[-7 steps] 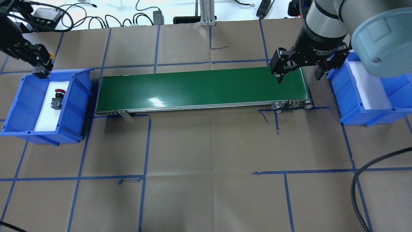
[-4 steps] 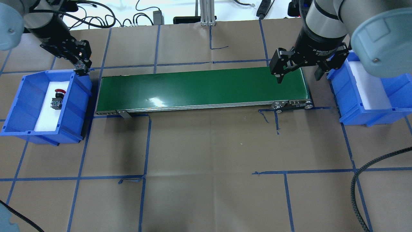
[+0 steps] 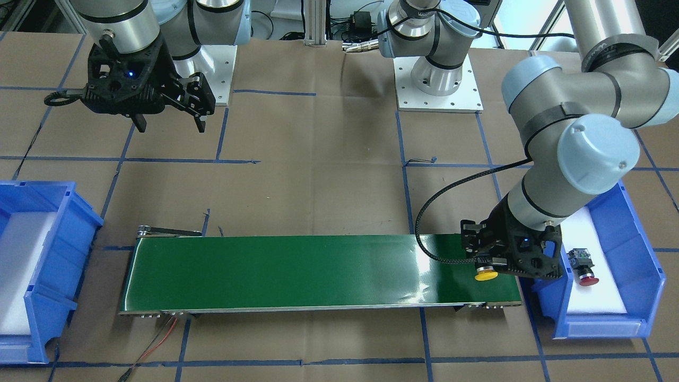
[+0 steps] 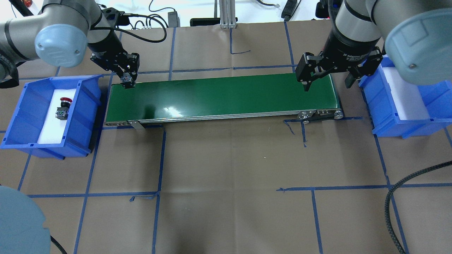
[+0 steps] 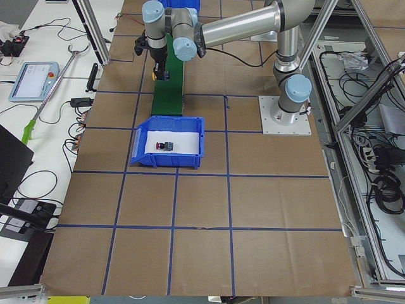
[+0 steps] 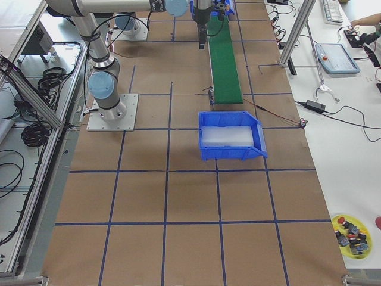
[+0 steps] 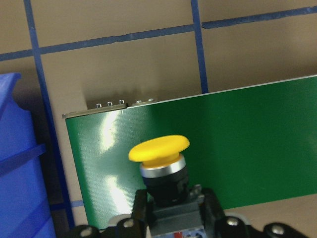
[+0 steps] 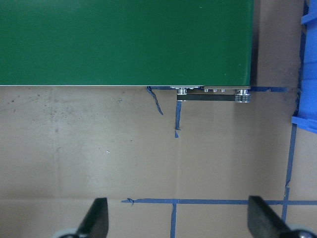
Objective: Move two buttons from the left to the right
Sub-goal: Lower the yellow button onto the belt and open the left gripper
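My left gripper is shut on the yellow-capped button and holds it just above the left end of the green conveyor belt. The front-facing view shows its yellow cap sticking out from the fingers over the belt. The red-capped button lies on its side on the white foam in the left blue bin; it also shows in the front-facing view. My right gripper is open and empty, hovering over the bare table beside the belt's right end.
The right blue bin holds only white foam and stands just past the belt's right end. A black braided cable curves over the table's front right. A yellow plate of spare buttons sits far off on a side table.
My left arm has carried the yellow button from over the left bin's far edge rightward to the belt's left end. The right gripper and the red button have not moved.
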Motion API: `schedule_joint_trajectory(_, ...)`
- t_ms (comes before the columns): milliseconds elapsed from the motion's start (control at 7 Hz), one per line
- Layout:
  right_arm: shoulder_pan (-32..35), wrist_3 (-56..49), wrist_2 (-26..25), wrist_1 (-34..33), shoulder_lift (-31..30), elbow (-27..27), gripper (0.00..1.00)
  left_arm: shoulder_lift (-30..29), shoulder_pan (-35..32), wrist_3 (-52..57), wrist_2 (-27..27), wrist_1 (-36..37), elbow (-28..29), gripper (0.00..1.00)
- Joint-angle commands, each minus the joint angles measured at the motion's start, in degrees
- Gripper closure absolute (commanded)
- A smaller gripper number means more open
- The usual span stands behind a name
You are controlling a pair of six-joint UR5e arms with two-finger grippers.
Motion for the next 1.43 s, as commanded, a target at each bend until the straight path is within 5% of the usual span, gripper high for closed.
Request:
schedule_joint_trajectory(0, 0.0, 0.0, 0.0, 0.0, 0.0, 0.0, 0.00, -2.5, -1.4, -0.2, 0.0, 7.1, -4.4, 0.95)
schedule_joint_trajectory(286, 0.0, 0.0, 0.1, 0.0, 0.0, -0.1, 0.00, -2.3, -1.5, -0.4, 0.2, 13.4, -8.7, 0.93)
schedule_joint_trajectory(429, 0.0, 0.0, 0.0, 0.0, 0.0, -0.1, 0.00, -2.3, -1.5, -0.5, 0.2, 13.4, -8.9, 0.68)
schedule_joint_trajectory(571, 0.0, 0.0, 0.1, -0.1, 0.0, -0.1, 0.00, -2.3, -1.6, -1.1, 0.1, 13.4, -9.5, 0.10)
schedule_joint_trajectory(857, 0.0, 0.0, 0.1, -0.1, 0.0, -0.1, 0.00, -0.3, -1.7, -1.2, 0.3, 11.7, -8.8, 0.00)
schedule_joint_trajectory(1286, 0.0, 0.0, 0.1, -0.1, 0.0, -0.1, 0.00, 6.9, -1.0, -0.3, 1.3, -6.1, 1.9, 0.00)
